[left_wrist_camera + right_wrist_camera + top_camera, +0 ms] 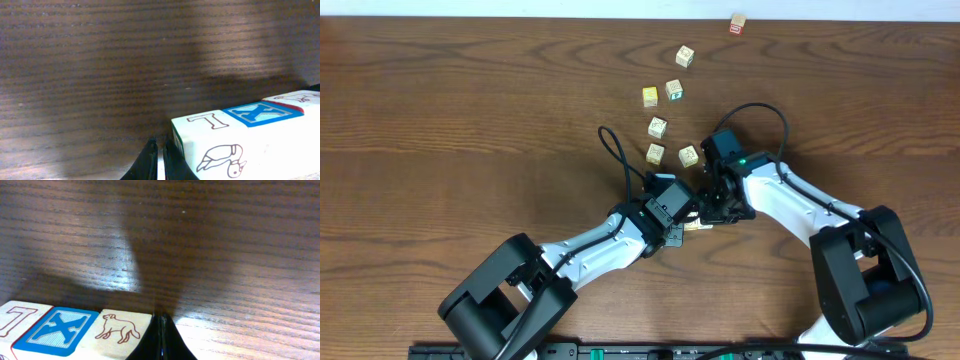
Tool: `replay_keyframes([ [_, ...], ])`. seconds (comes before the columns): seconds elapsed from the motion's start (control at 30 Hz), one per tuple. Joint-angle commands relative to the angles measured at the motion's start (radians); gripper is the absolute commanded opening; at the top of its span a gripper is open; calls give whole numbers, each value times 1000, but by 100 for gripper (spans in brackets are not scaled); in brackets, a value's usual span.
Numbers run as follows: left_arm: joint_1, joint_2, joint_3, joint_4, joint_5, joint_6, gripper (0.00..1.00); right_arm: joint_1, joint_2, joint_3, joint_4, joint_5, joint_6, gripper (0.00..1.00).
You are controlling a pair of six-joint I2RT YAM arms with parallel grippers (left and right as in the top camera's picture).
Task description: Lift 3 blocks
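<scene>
Pale wooden blocks (235, 137), three in a row, are met endwise by the closed left gripper (160, 152) in the left wrist view. In the right wrist view, the closed right gripper (161, 332) is braced against the opposite end, and the row rests on the table. Overhead, it is probably hidden where the arms meet.

Three blocks (55, 332) lay touching in a row on the desk (225, 240); the closed right pincer (161, 322) sat just beside the dog-marked one.
</scene>
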Motion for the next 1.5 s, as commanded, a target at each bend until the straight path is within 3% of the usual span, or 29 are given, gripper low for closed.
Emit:
replay_keyframes([
  [0.0,-3,-16,16,18,19,39,8,-23,28,12,-9,-37,-22,1],
  [0.4,93,-74,17,37,-64,119,8,-84,-16,12,-9,98,-39,1],
  [0.53,126,-100,17,50,-181,142,9,-85,-27,18,42,140,-61,9],
  [0.67,175,-188,38,70,-296,269,9,-98,-44,103,78,143,-148,4],
  [0.77,205,-324,48,69,-375,327,12,-111,-99,182,74,175,-184,13],
  [0.87,209,-499,48,48,-504,393,13,-119,-198,233,67,207,-225,27],
  [0.97,182,-696,48,-14,-664,414,15,-119,-327,240,48,233,-234,42],
  [1.03,159,-802,48,-71,-726,414,16,-118,-411,240,20,232,-234,47],
  [1.13,114,-951,48,-175,-798,413,17,-117,-541,240,-42,234,-234,47],
  [1.37,-99,-1219,47,-365,-1025,396,32,-116,-844,240,-274,287,-205,48],
  [1.47,-218,-1278,47,-409,-1117,375,36,-116,-972,240,-367,313,-196,58],
])
